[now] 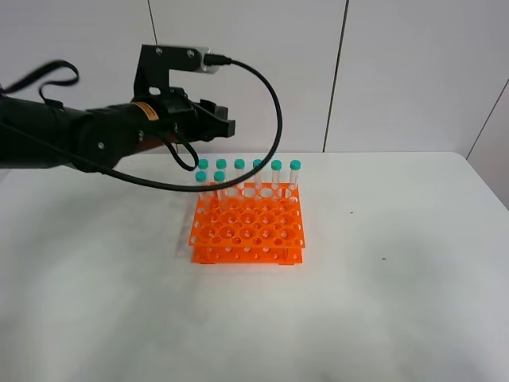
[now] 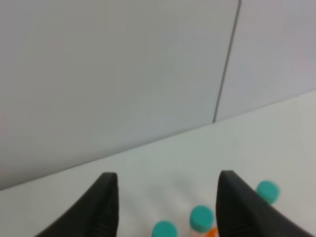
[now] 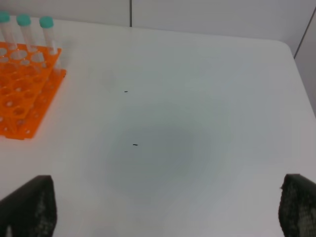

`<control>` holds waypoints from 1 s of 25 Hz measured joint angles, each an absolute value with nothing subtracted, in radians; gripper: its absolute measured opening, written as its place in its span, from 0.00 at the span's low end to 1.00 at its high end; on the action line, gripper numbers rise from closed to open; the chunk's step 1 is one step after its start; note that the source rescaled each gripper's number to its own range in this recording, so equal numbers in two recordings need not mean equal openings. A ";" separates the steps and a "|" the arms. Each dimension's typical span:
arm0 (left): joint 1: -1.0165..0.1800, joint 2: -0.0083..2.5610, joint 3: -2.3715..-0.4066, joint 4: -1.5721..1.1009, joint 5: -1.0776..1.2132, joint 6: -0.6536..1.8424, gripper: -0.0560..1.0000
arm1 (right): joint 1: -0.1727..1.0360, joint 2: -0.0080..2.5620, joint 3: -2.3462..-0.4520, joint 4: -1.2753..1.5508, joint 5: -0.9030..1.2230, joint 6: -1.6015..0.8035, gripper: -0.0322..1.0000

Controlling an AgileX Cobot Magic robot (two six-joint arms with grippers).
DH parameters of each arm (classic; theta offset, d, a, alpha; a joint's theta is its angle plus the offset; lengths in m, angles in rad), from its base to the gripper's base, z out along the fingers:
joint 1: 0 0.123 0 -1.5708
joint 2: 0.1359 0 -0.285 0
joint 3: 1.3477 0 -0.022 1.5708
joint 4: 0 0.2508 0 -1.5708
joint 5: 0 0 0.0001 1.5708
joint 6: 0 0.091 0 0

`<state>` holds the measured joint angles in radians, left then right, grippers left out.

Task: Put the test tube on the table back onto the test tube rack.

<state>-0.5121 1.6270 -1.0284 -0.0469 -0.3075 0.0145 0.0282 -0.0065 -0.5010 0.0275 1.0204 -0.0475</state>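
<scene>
The orange test tube rack (image 1: pixel 246 232) stands mid-table, and several teal-capped tubes (image 1: pixel 258 164) stand upright in its far rows, two of them (image 1: pixel 210 177) one row nearer at the left. No test tube lies on the white table (image 1: pixel 398 278); every tube I see is in the rack. My left gripper (image 1: pixel 229 126) hovers above the rack's far left corner, open and empty. In the left wrist view the left gripper (image 2: pixel 168 200) shows teal caps (image 2: pixel 201 217) below its spread fingers. My right gripper (image 3: pixel 163 212) is wide open over bare table, right of the rack (image 3: pixel 19 98).
A white panelled wall (image 1: pixel 334 72) rises behind the table's far edge. A black cable (image 1: pixel 274 103) loops from the left wrist camera down over the rack's far side. Small dark specks (image 3: pixel 135 144) mark the table right of the rack.
</scene>
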 joint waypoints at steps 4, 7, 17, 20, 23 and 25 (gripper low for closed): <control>-0.498 1.557 -1.146 -0.047 0.067 0.014 0.71 | 0.028 -0.007 -0.501 0.027 1.020 -0.048 1.00; -0.444 1.586 -1.270 -0.047 0.341 0.014 0.77 | 0.028 -0.007 -0.501 0.027 1.020 -0.048 1.00; -0.131 1.818 -1.568 -0.125 0.985 0.083 0.79 | 0.028 -0.007 -0.501 0.027 1.020 -0.048 1.00; -0.041 1.808 -1.576 -0.112 1.055 0.067 0.79 | 0.028 -0.007 -0.501 0.027 1.020 -0.048 1.00; 0.024 1.806 -1.576 -0.098 1.157 0.062 0.79 | 0.028 -0.007 -0.501 0.027 1.020 -0.048 1.00; 0.042 1.806 -1.576 -0.095 1.177 0.057 0.79 | 0.028 -0.007 -0.501 0.027 1.020 -0.048 1.00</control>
